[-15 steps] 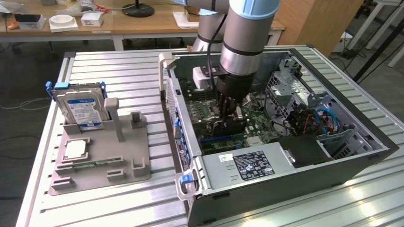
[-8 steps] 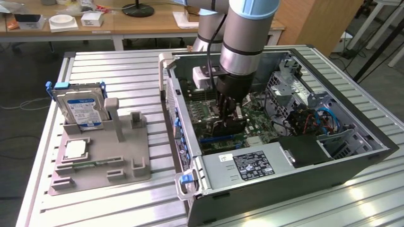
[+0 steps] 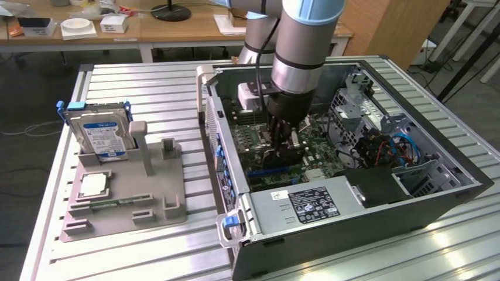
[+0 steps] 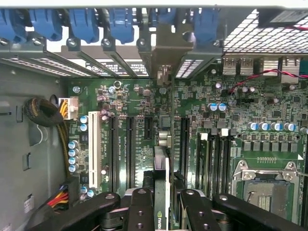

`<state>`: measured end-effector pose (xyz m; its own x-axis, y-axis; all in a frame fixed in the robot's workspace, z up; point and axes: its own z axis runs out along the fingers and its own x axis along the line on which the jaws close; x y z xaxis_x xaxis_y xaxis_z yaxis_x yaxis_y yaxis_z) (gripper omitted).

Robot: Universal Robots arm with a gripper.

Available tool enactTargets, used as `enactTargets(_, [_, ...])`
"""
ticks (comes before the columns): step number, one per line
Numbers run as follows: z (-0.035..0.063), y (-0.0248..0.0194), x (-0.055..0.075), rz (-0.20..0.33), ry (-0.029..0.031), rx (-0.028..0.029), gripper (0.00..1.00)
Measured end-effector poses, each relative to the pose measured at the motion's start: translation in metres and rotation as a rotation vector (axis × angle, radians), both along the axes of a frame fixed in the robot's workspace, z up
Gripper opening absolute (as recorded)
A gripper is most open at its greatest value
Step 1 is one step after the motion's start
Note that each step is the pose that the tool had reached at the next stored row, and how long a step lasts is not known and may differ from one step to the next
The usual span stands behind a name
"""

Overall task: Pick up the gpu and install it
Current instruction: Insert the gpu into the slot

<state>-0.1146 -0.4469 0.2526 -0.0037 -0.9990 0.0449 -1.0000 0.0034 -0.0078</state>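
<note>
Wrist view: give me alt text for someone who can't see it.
The gripper is closed on the gpu, a thin card seen edge-on, held upright in line with the long expansion slots of a green motherboard inside an open computer case. Beyond it, rear slot covers run beside a row of blue clips.

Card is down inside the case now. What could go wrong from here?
1. The gpu, clamped edge-on in the gripper, hangs among close-set black slots; a slight offset could press its edge onto the motherboard.
2. Its bracket end may snag the rear slot covers.
</note>
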Motion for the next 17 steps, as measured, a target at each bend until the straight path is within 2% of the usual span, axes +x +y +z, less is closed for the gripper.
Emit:
enactTargets(4, [-0.0005, 0.0006, 0.0000, 0.000, 0.0001, -0.0001, 0.26])
enactTargets(8, [-0.0006, -0.0014, -0.0002, 0.000, 0.0000, -0.0001, 0.26])
enactTargets(17, [-0.0028, -0.0014, -0.0007, 0.000, -0.0002, -0.0002, 0.26])
